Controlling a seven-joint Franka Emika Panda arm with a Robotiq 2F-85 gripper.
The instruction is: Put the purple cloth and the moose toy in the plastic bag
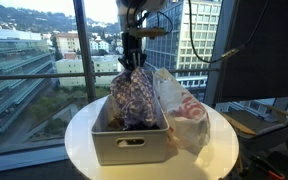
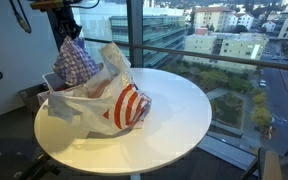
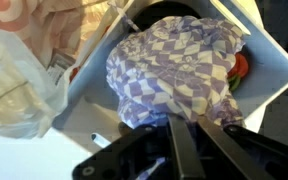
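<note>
My gripper (image 1: 134, 62) is shut on the purple checked cloth (image 1: 134, 92) and holds it hanging above the white bin (image 1: 130, 146). The cloth also shows in an exterior view (image 2: 76, 62) below the gripper (image 2: 70, 38). In the wrist view the cloth (image 3: 174, 75) hangs from the fingertips (image 3: 192, 128) over the bin (image 3: 274, 70). The white plastic bag with red print (image 1: 184, 115) lies beside the bin on the round table; it also shows in an exterior view (image 2: 119, 100) and in the wrist view (image 3: 24, 70). Dark and red items (image 3: 240, 68) lie in the bin under the cloth; I cannot pick out the moose toy.
The round white table (image 1: 219, 150) stands by a large window; its rim is close around the bin and bag. It also shows in an exterior view (image 2: 174, 110). A dark chair or desk (image 1: 264, 115) stands beside the table.
</note>
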